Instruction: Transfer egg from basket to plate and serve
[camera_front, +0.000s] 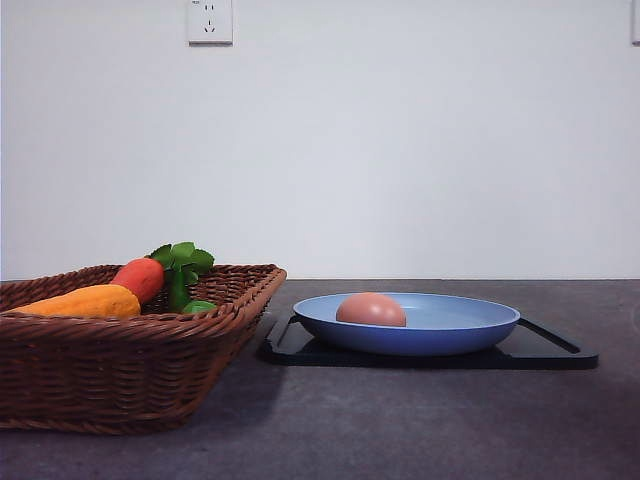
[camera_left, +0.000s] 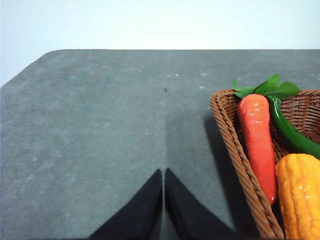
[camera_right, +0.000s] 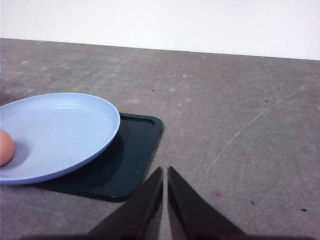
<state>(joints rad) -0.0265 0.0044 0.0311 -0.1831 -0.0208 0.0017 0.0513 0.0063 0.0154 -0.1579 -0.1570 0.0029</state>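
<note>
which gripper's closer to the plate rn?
Right. The right gripper, fingers together, hovers over bare table just beside the tray under the plate. The left gripper, also closed, sits by the basket, with no plate in its view.

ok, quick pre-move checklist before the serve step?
1. Egg in plate, out of basket: ok.
2. Plate seated on black tray, looks level: ok.
3. Left hand shut, holding nothing, over bare table beside the basket: ok.
4. Right hand shut, holding nothing, near the tray corner: ok, but open it before any grasp.
5. Egg steady in the plate: cannot tell; it lies off centre.
6. Basket contents, carrot, corn, green pepper, stay inside: ok.
</note>
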